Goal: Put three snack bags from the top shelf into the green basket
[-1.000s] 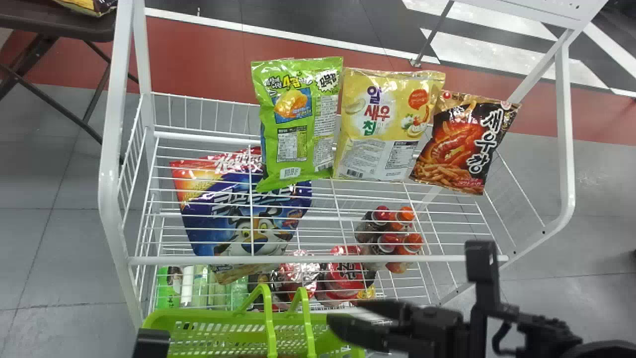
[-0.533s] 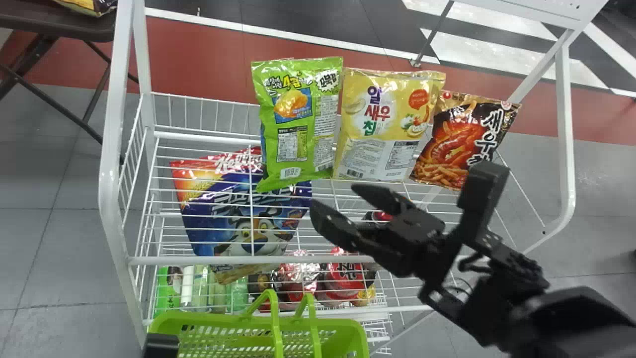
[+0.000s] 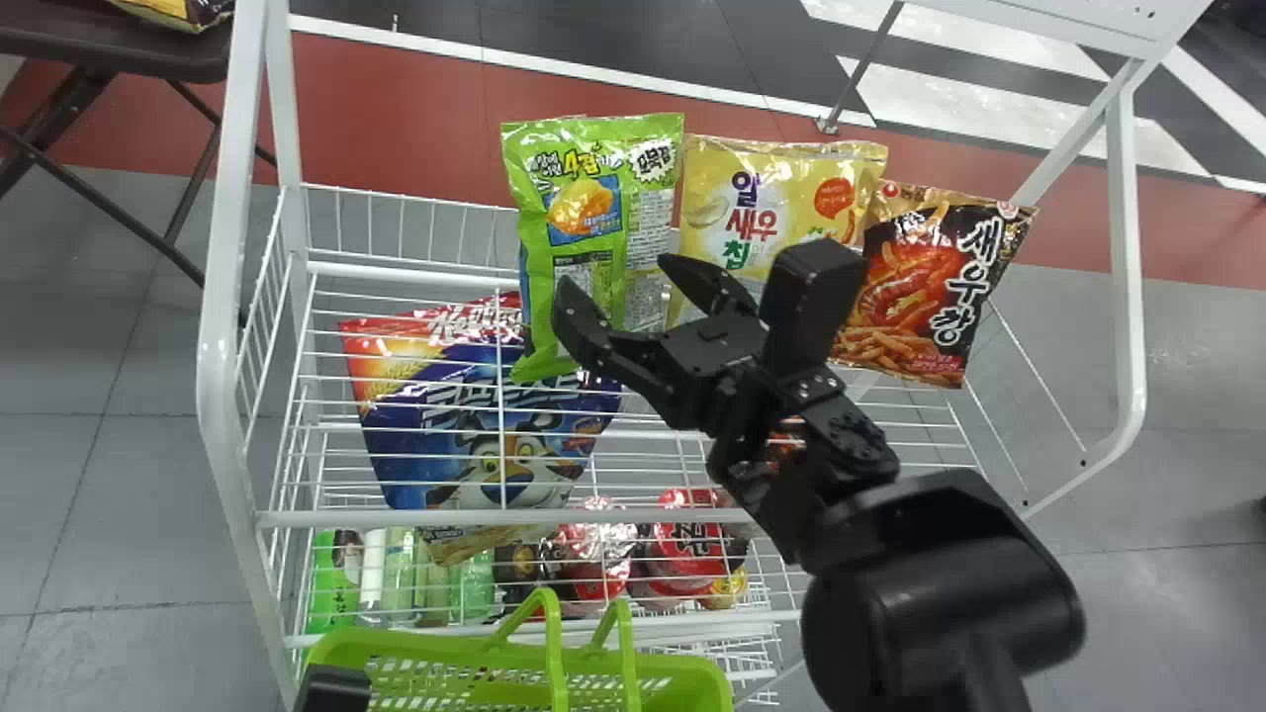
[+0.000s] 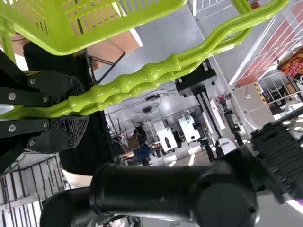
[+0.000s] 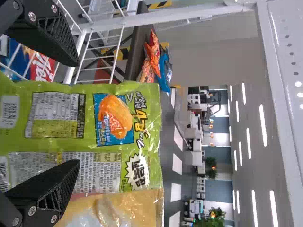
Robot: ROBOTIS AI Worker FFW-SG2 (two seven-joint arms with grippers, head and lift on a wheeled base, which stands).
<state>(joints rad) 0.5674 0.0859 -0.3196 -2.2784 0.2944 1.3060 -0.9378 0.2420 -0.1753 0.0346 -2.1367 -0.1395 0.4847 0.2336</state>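
over the top shelf (image 3: 396, 517), the right gripper (image 3: 613, 273), spread wide, has moved near the green bag (image 3: 584, 208).

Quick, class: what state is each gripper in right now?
Left gripper: closed on the light-green plastic basket handles.
Right gripper: open, holding nothing, by the shiny green snack bag.

Bright indoor light; white ceiling strips (image 5: 263, 125) glow beyond the green snack bag (image 5: 85, 116), its wrapper faintly glinting.
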